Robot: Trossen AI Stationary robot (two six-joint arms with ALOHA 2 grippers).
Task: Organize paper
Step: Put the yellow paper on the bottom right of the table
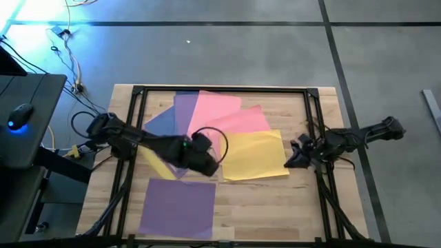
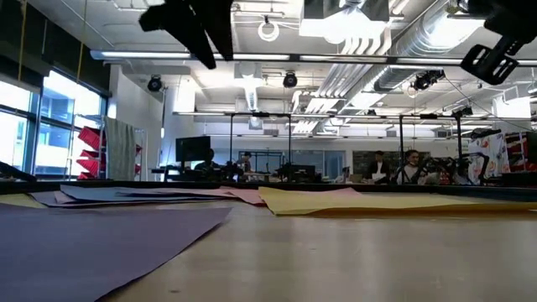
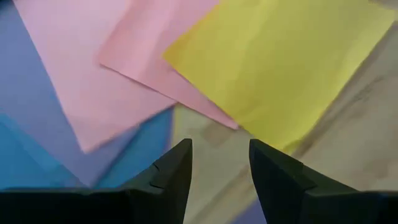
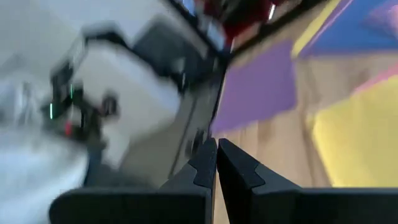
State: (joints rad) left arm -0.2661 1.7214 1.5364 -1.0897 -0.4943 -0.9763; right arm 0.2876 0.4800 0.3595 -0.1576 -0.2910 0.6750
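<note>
High view: wood table, grey floor.

On the table, overlapping sheets of paper fan around the centre, one sheet lying apart toward seven o'clock (seen from overhead); the left gripper hangs over the fan's six o'clock edge, the right gripper toward three o'clock
</note>
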